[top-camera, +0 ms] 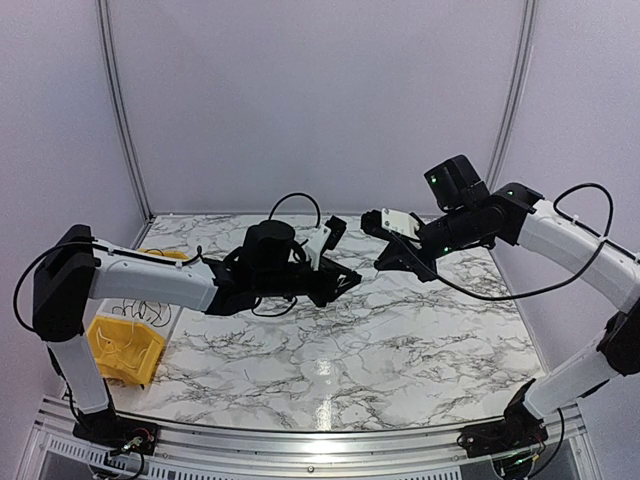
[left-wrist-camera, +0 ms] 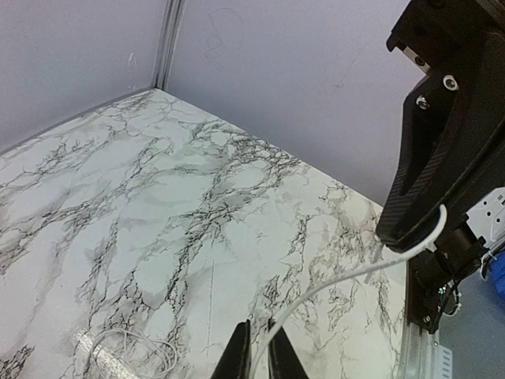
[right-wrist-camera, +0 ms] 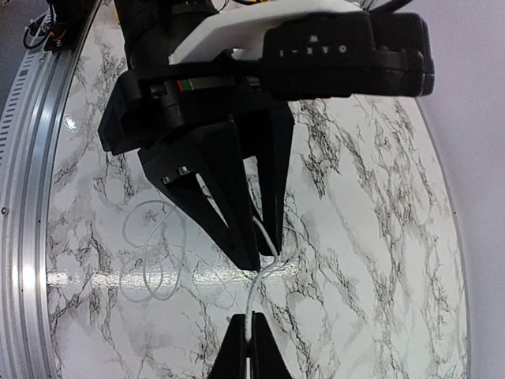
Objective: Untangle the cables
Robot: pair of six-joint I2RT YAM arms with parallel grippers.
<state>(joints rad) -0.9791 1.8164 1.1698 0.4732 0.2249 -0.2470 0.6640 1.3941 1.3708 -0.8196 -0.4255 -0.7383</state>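
Once both grippers pinch one white cable (left-wrist-camera: 331, 284) above the table (left-wrist-camera: 158, 197), ease them apart.
Here the left gripper (left-wrist-camera: 259, 357) is still closing around the strand and the right gripper (right-wrist-camera: 248, 347) clamps it between closed fingers; I'd pull slowly, minding the slack. Wrist views alone show its loose loops (right-wrist-camera: 148, 254) lying on the table; the top view doesn't.

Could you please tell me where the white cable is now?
In both wrist views, the white cable runs in mid-air between the left end effector and the right end effector, above the middle of the marble table.
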